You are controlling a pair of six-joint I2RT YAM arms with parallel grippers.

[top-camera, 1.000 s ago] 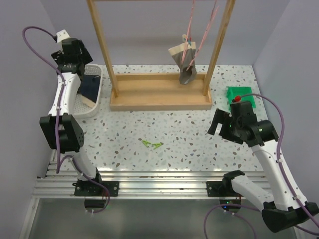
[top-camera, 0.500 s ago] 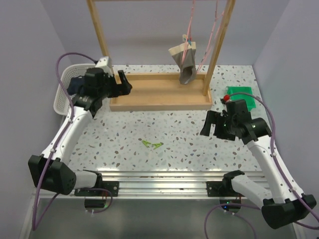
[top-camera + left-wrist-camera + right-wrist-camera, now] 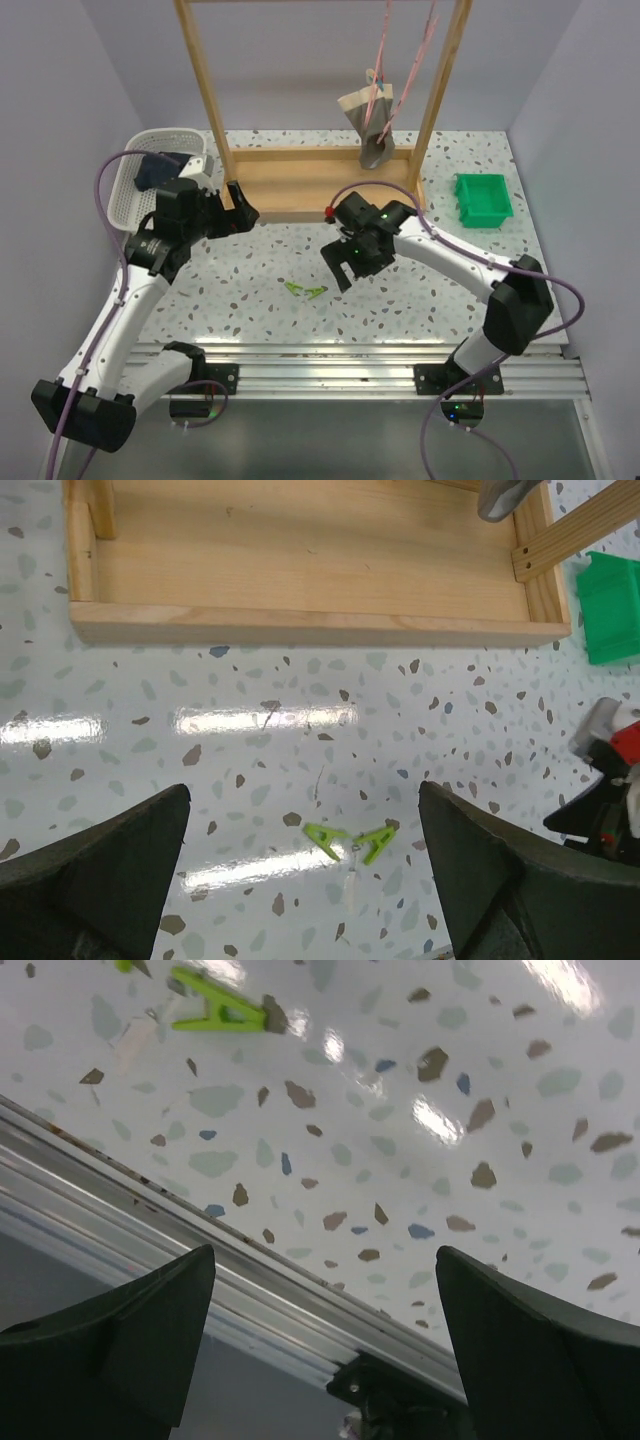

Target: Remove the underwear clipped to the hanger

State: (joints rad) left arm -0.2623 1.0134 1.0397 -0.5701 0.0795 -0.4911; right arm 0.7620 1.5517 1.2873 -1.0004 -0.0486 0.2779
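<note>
The grey underwear (image 3: pixel 374 128) with a beige waistband hangs clipped to a pink hanger (image 3: pixel 384 60) on the wooden rack; its lower tip shows in the left wrist view (image 3: pixel 503 494). The dark navy underwear (image 3: pixel 160 170) lies in the white basket (image 3: pixel 128 188). My left gripper (image 3: pixel 243 208) is open and empty beside the rack's front left corner, and its wrist view (image 3: pixel 303 800) looks down on the table. My right gripper (image 3: pixel 338 268) is open and empty, low over the table right of the green clips; it also shows in its wrist view (image 3: pixel 325 1260).
Two small green clips (image 3: pixel 305 290) lie on the table, also in the left wrist view (image 3: pixel 350 842); one shows in the right wrist view (image 3: pixel 215 1010). The wooden rack base (image 3: pixel 320 185) stands at the back. A green bin (image 3: pixel 483 198) sits right. An aluminium rail (image 3: pixel 200 1260) edges the table.
My left arm swung from over the basket to the rack's front left corner. My right arm swept from the right side to the table's middle, near the green clips.
</note>
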